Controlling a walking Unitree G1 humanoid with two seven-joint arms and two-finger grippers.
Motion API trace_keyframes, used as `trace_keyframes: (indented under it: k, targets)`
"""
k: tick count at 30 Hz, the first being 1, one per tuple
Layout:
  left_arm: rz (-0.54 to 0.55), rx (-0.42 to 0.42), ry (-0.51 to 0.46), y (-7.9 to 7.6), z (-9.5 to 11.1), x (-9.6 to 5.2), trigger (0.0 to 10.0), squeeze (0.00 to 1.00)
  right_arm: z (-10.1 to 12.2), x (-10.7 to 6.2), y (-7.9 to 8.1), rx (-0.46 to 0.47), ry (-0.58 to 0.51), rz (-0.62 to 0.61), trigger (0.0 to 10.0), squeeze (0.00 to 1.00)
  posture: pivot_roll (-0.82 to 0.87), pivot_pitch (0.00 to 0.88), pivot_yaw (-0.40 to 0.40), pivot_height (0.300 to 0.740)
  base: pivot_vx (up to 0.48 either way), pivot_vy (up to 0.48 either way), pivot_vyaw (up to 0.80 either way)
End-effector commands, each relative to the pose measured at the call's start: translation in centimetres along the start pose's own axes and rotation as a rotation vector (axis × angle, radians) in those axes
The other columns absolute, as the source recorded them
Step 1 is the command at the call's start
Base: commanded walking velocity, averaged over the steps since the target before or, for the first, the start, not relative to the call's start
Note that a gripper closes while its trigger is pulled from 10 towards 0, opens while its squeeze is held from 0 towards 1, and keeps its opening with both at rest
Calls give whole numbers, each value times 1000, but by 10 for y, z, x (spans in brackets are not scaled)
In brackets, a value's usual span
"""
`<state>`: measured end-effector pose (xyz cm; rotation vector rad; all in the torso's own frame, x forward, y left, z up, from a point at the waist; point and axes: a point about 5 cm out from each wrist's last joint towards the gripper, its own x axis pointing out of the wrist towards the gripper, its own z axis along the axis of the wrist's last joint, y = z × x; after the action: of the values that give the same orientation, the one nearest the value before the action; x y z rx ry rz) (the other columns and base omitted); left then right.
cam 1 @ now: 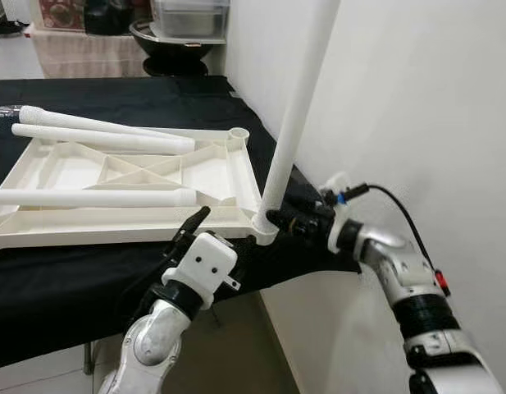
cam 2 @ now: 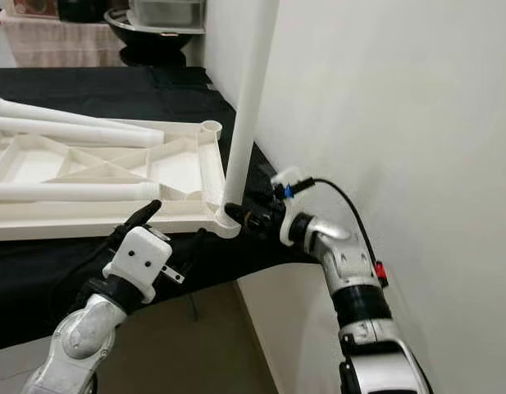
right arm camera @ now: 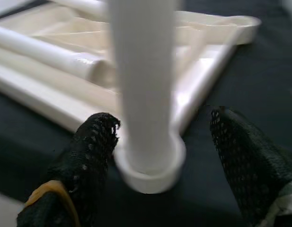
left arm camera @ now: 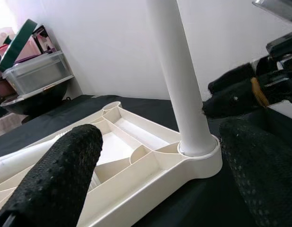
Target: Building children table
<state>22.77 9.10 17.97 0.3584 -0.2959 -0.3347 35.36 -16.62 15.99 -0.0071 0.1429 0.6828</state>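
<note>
An upside-down white plastic table top (cam 1: 113,226) lies on a black cloth. One white leg (cam 1: 298,107) stands upright in the socket (cam 1: 265,228) at its near right corner, leaning slightly. Three loose legs (cam 1: 105,139) lie across the ribbed underside. My right gripper (right arm camera: 161,120) is open at that socket, with one finger on each side of the leg's base and a gap to each. My left gripper (cam 1: 220,234) is open at the top's front edge, just left of the same corner, holding nothing.
A white wall (cam 1: 417,98) rises close behind the upright leg on the right. The black cloth (cam 1: 72,279) hangs over the near edge above the tiled floor. At the back stand a clear storage box (cam 1: 191,16) and a black bowl (cam 1: 166,41).
</note>
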Motion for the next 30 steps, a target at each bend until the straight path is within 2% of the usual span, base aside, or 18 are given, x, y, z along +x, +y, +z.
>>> trace_keyframes:
  k: [1,4,5,7,9,10,11,12,14,16,17,19,24,30]
  targets:
    - [-23,6,33,-5,-6,-2,10000,0,-3,-8,-5,8,-19,-165,10000,0,62,35,-118,740,0,0,0]
    - [-25,3,39,-5,-8,-3,10000,0,-6,-11,-1,32,-36,-218,10000,0,67,38,-115,740,0,0,0]
    - [-15,-8,52,-3,-10,-4,10000,0,-3,-16,8,91,-98,-200,10000,0,69,36,-109,740,0,0,0]
    - [-6,-19,64,-1,-12,-6,10000,0,0,-20,15,124,-141,-177,10000,0,69,36,-109,740,0,0,0]
    - [12,-40,123,2,-23,-10,10000,0,0,-25,25,49,-174,-184,10000,0,63,30,-106,740,0,0,0]
    - [12,-40,123,2,-23,-10,10000,0,0,-25,25,49,-174,-184,10000,0,63,30,-106,740,0,0,0]
    - [19,-80,170,1,-34,-19,10000,0,-9,-33,38,-51,-199,-207,10000,0,61,28,-103,740,0,0,0]
    - [19,-80,170,1,-34,-19,10000,0,-9,-33,38,-51,-199,-207,10000,0,61,28,-103,740,0,0,0]
    - [36,-148,193,1,-39,-24,10000,0,-19,-37,47,-137,-170,-264,10000,0,64,30,-103,740,0,0,0]
    - [56,-183,213,1,-42,-26,10000,0,-23,-38,53,-178,-168,-291,10000,0,58,32,-97,740,0,0,0]
    - [58,-203,223,-1,-43,-27,10000,0,-27,-38,56,-122,-170,-349,10000,0,61,36,-97,740,0,0,0]
    - [52,-208,227,-2,-44,-27,10000,0,-29,-38,61,-90,-160,-372,10000,0,60,40,-91,740,0,0,0]
    - [40,-211,227,-4,-45,-28,10000,0,-30,-40,70,-63,-158,-356,10000,0,55,40,-90,740,0,0,0]
    - [38,-226,223,-7,-44,-28,10000,0,-31,-42,69,-80,-166,-386,10000,0,49,48,-88,740,0,0,0]
